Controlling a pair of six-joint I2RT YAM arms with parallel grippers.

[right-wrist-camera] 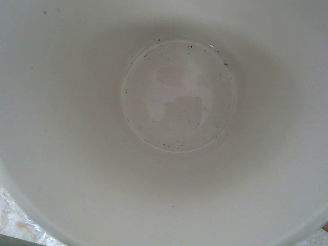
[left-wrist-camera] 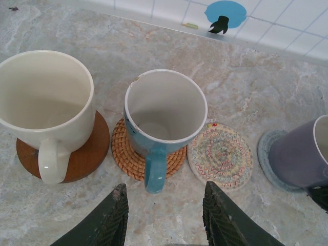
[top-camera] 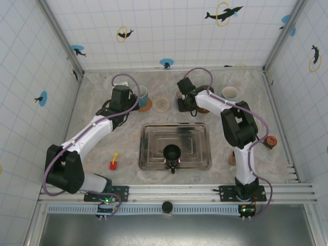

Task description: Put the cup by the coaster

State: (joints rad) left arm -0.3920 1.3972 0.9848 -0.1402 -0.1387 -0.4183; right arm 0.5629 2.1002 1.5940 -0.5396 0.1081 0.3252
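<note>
Top view: left gripper (top-camera: 132, 97) hovers above the table (top-camera: 102, 92), clear of the blue cup (top-camera: 142, 95), which stands upright on a wicker coaster (top-camera: 147, 106); a patterned coaster (top-camera: 163, 104) lies bare just to its right. Right gripper (top-camera: 183, 102) is down just right of that coaster, its jaws hidden under its own wrist, so I cannot tell whether they are spread or pressed together. Cups counted here: blue, a white cup (top-camera: 230, 93) far right, and a black cup (top-camera: 171, 151) on the metal tray (top-camera: 151, 154) – three clear. A brown coaster (top-camera: 204, 109) shows partly beneath the right arm. Left wrist view: the left gripper's fingers (left-wrist-camera: 115, 215) are spread with nothing between them, and the blue cup's handle points toward the gap. The blue cup is glazed light blue outside, pale inside, empty, with a small chip on the rim at left. Three cups in a row – a cream cup (left-wrist-camera: 46, 102) on a wooden coaster (left-wrist-camera: 87, 159), the blue cup, and a purple cup (left-wrist-camera: 294, 156) on a grey-blue coaster (left-wrist-camera: 266, 154). Four coasters, of which the patterned one alone is bare, touching the wicker one. Right wrist view: the inside of a cup (right-wrist-camera: 177, 97), white, round-bottomed, with dark specks.
</note>
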